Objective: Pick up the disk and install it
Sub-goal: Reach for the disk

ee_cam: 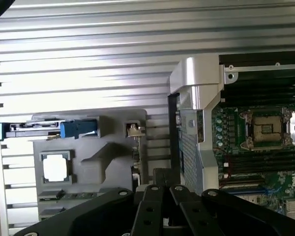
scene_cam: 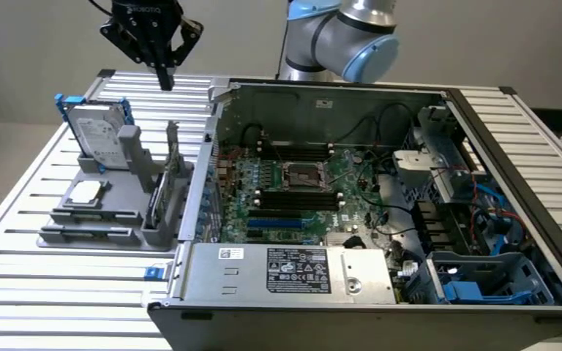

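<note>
Disk (scene_cam: 102, 130) stands upright in the grey holder (scene_cam: 115, 238) on the slatted table (scene_cam: 27, 292), showing its white label in the exterior view but a thin blue-ended edge in the wrist view, while the gripper (scene_cam: 165, 79) hangs above it, well apart, fingers clenched together and grasping nothing.

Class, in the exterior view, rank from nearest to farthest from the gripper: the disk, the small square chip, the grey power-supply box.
From the shut gripper:
1. disk, upright in the grey holder, just below, toward the exterior view's left.
2. square chip, flat in the holder, nearer the camera.
3. power-supply box, at the computer case's near edge, toward the exterior view's right.
</note>
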Robot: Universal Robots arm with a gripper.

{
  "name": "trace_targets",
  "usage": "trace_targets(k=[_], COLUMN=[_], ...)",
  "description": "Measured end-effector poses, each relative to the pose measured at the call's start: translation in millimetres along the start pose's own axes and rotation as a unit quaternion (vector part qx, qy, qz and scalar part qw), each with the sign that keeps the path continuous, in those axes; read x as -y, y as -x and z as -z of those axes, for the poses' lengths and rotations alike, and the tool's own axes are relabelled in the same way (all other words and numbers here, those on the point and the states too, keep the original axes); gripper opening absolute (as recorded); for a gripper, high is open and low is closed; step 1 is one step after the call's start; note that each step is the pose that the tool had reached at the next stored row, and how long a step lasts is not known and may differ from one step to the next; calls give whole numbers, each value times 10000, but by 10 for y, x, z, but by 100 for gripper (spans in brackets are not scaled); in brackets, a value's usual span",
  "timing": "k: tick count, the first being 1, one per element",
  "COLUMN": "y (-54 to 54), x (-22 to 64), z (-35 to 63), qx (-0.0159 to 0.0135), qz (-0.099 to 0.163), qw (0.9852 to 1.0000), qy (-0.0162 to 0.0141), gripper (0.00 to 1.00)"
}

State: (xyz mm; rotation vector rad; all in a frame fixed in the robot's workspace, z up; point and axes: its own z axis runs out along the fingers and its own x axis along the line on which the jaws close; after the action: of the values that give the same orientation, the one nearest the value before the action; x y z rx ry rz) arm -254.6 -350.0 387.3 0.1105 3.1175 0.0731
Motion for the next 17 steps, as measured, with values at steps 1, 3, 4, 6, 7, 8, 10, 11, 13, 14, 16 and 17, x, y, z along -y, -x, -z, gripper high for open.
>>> trace_targets(k=[1,3,4,6,7,8,10,11,13,14,16,17], y=[-45,-137,-186,-279,-322,-371,-463,-509,-600,-646,-740,-786], x=[-10,-30,-41,-62,-71,-81,-101,-111,-130,-139,-158,-168], z=[1,1,1,1,1,0,-1,-2,-4,-4,-7,-9], qx=[0,0,0,0,1,1,2,2,3,4,5,6], qz=[1,0,1,1,0,1,1,1,2,1,2,2], qw=[10000,10000,10000,10000,10000,10000,10000,10000,10000,10000,10000,10000], qy=[-2,-5,-7,-13,-17,-21,-31,-36,-49,-56,-74,-84], gripper=[11,11,11,11,11,11,11,11,11,11,11,11])
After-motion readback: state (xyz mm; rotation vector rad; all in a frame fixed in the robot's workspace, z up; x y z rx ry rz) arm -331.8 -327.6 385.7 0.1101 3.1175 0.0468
